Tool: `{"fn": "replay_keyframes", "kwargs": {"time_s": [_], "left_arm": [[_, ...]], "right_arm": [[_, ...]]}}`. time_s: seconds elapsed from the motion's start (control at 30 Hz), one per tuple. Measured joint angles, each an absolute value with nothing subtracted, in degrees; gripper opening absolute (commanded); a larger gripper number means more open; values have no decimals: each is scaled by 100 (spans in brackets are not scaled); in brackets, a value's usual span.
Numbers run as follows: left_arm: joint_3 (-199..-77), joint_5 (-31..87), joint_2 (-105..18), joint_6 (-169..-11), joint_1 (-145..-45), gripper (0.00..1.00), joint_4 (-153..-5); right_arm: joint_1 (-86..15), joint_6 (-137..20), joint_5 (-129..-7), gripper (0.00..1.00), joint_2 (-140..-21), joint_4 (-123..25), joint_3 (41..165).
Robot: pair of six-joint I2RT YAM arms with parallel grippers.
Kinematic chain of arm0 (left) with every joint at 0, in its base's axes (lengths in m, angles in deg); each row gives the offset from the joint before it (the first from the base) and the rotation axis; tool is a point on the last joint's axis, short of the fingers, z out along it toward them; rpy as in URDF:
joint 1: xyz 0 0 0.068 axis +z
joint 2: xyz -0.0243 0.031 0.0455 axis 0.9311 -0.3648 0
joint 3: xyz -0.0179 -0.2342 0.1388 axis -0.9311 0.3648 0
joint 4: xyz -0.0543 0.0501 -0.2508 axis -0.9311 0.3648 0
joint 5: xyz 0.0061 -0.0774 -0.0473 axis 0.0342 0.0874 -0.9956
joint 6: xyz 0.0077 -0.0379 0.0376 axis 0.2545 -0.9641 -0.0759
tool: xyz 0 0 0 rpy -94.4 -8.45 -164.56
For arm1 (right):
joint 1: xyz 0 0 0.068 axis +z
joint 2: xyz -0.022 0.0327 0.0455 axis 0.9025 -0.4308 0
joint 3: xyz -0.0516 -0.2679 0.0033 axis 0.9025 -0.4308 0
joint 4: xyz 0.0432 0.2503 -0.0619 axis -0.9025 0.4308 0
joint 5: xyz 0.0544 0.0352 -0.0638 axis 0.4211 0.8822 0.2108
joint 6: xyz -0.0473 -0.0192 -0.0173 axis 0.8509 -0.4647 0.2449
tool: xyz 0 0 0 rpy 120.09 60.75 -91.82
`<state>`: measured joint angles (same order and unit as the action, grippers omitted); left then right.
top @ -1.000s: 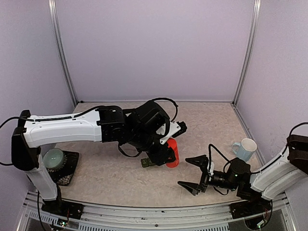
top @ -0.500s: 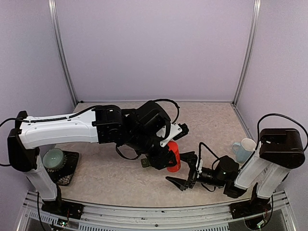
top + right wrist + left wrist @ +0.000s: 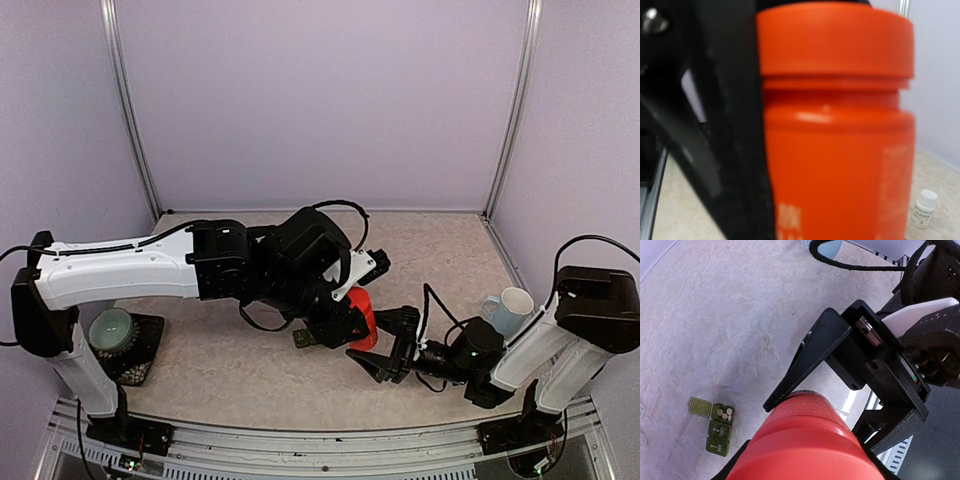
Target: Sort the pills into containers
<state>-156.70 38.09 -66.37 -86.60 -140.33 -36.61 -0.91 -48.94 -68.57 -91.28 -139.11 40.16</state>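
Containers (image 3: pixel 719 429): a dark green plastic strip of three joined square compartments, lying flat on the worktop (image 3: pixel 715 330) near mid-table, beneath the left arm. The end compartment is open with its lid swung out to the side, and pale round pills (image 3: pixel 726 414) lie inside. The other two lids are shut, each with a raised numeral. The overhead view catches only a green sliver at the arm's edge; the left wrist view shows the whole strip.

Just beside and above it is the bottle (image 3: pixel 362 312): an orange-red cylinder of smooth plastic with a stepped cap (image 3: pixel 835 40). Pale lettering low on its side is too blurred to read. The left gripper (image 3: pixel 342 320) is clenched on the bottle's body and carries it clear of the worktop. The right gripper (image 3: pixel 378 340) meets it from the right, jaws spread, one on each side of the cap end. Whether either touches the plastic I cannot tell. In the right wrist view one black finger blocks the left third and the bottle fills most of the rest.

Around:
- A small white vial (image 3: pixel 922 207) with a white cap stands on the worktop behind, seen only from the right wrist.
- A pale blue mug (image 3: pixel 510 308) stands upright near the right edge, well apart from the containers.
- Far left, a pale green round dish (image 3: pixel 112 327) sits on a black pad (image 3: pixel 145 358).
- The worktop is beige, marbled and matt, with lilac walls on three sides.
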Motion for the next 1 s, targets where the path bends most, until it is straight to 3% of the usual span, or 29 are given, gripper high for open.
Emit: {"fn": "replay_keyframes", "kwargs": {"time_s": [0.13,0.5,0.6,0.8,1.0], "left_arm": [[-15637,3809,-6615,-8695,-14033,47,-3709],[-15563,3813,-6576,-8735,-14030,47,-3766],[-15560,3833,-6530,-8739,-14030,47,-3763],[-15560,3846,-6504,-8741,-14033,47,-3796],[-15560,3844,-6504,-8741,-14033,47,-3803]], "right_arm": [[-91,-4966,-6864,65,-9128,-13909,4114],[-91,-5012,-6958,58,-9128,-13911,4300],[-91,-4998,-6951,58,-9128,-13915,4346],[-91,-4992,-6951,69,-9142,-13915,4431],[-91,-4994,-6951,64,-9166,-13915,4472]]}}
